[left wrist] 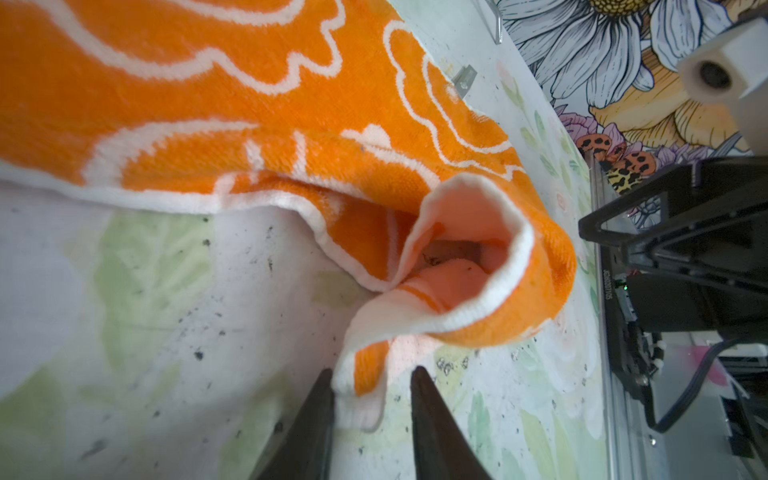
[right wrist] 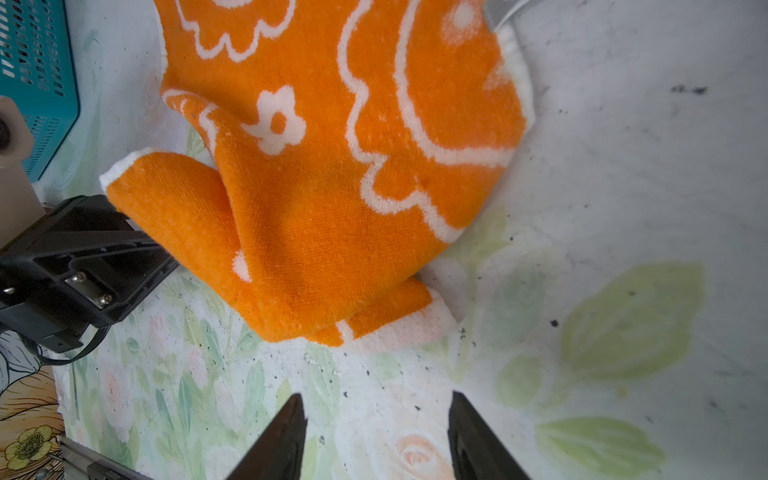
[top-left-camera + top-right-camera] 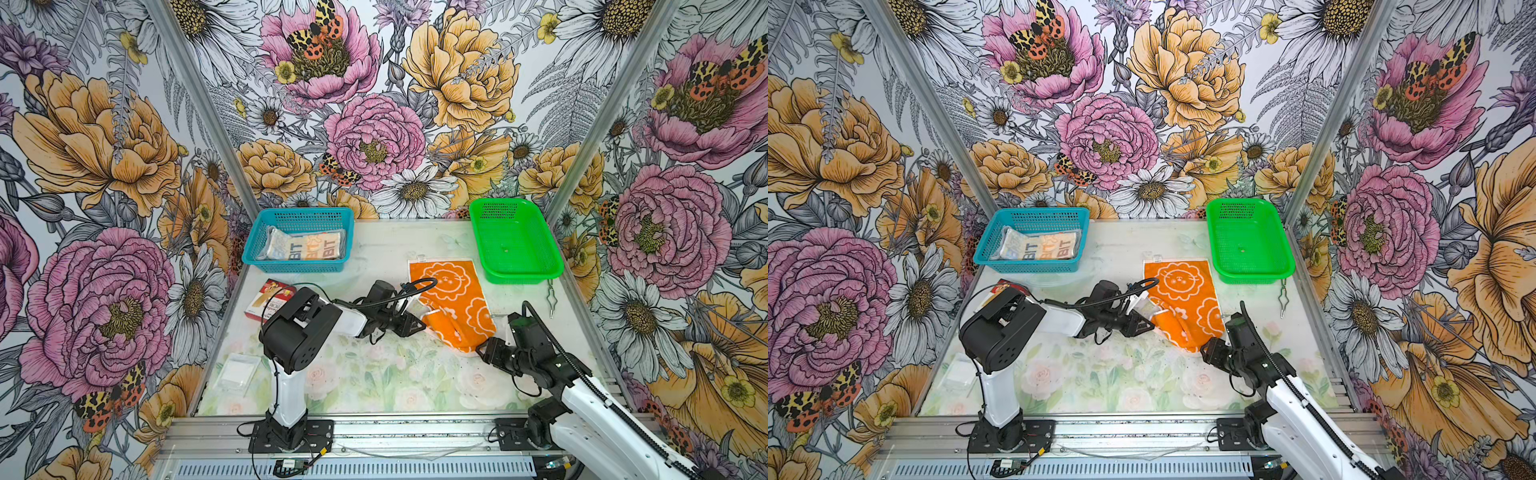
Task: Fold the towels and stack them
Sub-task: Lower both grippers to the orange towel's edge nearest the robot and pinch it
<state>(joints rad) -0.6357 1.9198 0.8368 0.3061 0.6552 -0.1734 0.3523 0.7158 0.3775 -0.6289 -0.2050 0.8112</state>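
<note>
Orange towel (image 3: 451,291): long axis 11–5 o'clock in a top view | left jaws narrowly open astride its 8 o'clock corner (image 1: 359,399), nearer | right jaws open, empty, at 5 o'clock.

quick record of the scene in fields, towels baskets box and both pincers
orange towel: spread on the table, near corner bunched and curled
cream towel: lying in the blue basket
green basket: back right, no towel in it
left pincer: jaws either side of the orange towel's white-edged corner, not yet pinched
right pincer: open over bare table, short of the orange towel
red-and-white box: left side of table
towels stacked: none yet
</note>
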